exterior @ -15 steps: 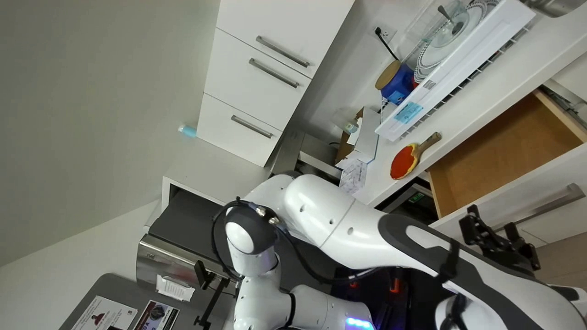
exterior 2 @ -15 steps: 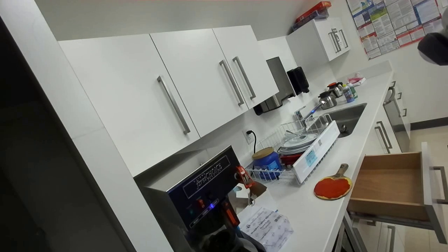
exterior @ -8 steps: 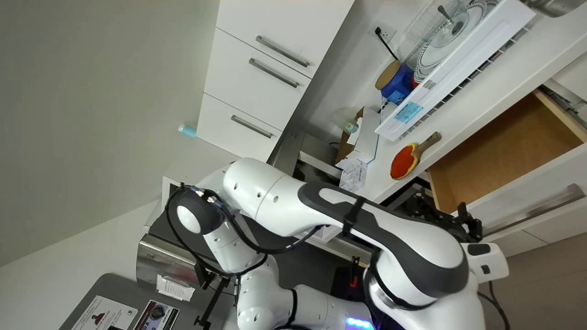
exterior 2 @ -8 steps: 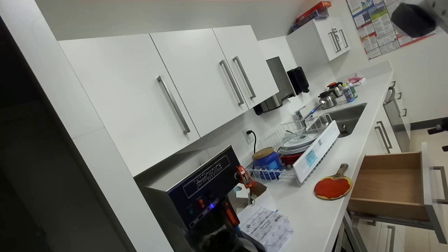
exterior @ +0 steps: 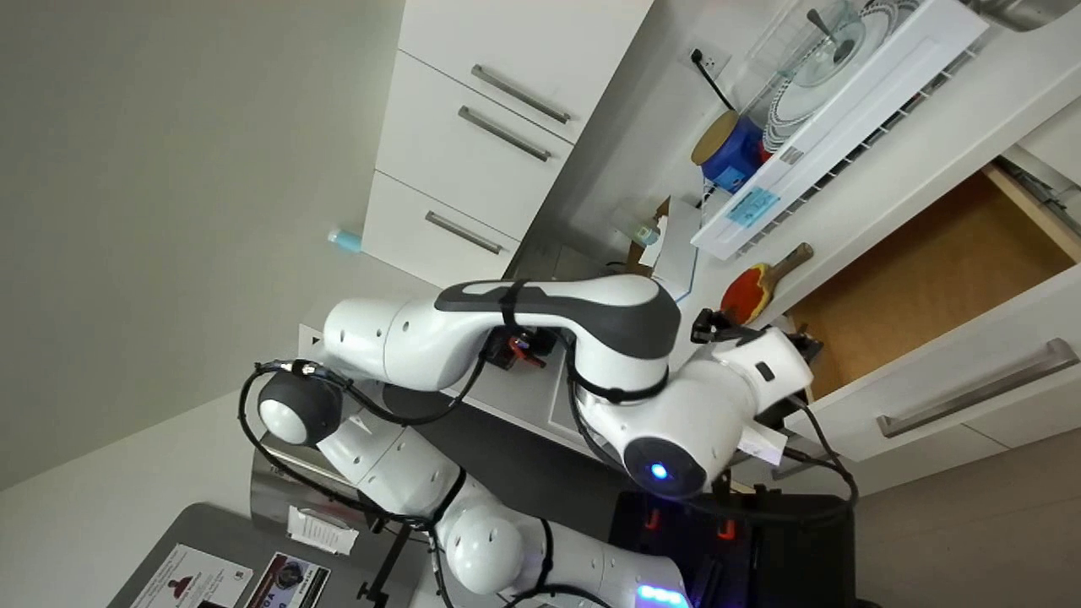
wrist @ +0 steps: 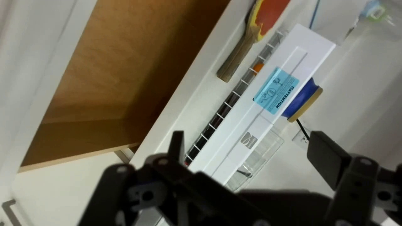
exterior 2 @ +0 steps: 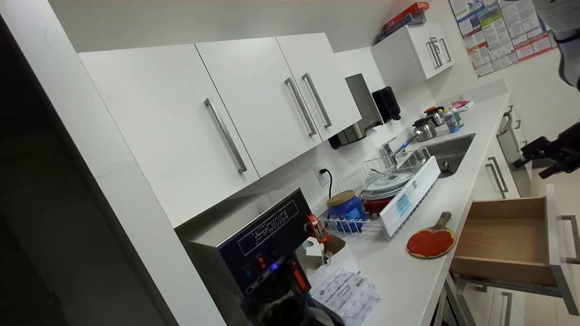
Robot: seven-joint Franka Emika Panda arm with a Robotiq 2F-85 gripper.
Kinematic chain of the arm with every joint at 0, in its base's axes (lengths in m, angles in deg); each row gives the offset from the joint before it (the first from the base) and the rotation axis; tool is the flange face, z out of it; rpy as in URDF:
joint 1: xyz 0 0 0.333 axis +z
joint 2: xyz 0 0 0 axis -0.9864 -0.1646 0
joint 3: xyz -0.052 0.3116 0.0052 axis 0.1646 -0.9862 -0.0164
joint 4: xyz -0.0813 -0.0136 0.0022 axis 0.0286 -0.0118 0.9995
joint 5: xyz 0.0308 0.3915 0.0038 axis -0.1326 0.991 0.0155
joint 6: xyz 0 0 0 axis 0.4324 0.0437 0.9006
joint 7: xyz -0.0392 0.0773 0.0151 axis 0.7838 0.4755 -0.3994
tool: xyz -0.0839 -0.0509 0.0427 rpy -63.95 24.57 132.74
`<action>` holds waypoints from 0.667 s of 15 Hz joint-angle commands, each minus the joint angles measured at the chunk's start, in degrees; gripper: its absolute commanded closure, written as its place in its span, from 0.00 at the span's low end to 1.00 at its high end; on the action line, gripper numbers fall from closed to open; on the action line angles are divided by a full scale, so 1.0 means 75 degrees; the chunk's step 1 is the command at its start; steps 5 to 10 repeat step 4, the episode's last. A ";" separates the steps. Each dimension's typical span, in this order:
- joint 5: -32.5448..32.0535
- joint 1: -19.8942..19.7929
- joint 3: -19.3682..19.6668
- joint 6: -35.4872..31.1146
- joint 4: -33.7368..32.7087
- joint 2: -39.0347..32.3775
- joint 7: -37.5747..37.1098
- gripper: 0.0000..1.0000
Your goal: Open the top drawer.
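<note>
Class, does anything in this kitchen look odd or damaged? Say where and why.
A red paddle lies on the counter near the dish rack: seemingly sports gear, odd here. Its red face ends raggedly at a yellow rim, perhaps worn.

My arm point(exterior: 448, 348) folds sharply at the elbow point(exterior: 297, 411), its wrist point(exterior: 701, 414) bent and lit blue; I hold my gripper point(exterior 2: 531, 168) near the counter's front edge point(exterior 2: 471, 182), both fingers point(wrist: 327, 158) spread well apart.
</note>
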 commanded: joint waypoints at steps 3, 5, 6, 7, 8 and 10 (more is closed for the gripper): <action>-0.1989 0.0377 -0.1093 -0.2404 0.0100 0.1522 -0.1437 0.00; -0.2347 0.0253 -0.1382 -0.2523 0.0098 0.1626 -0.1709 0.00; -0.2347 0.0253 -0.1382 -0.2523 0.0098 0.1626 -0.1709 0.00; -0.2347 0.0253 -0.1382 -0.2523 0.0098 0.1626 -0.1709 0.00; -0.2347 0.0253 -0.1382 -0.2523 0.0098 0.1626 -0.1709 0.00; -0.2347 0.0253 -0.1382 -0.2523 0.0098 0.1626 -0.1709 0.00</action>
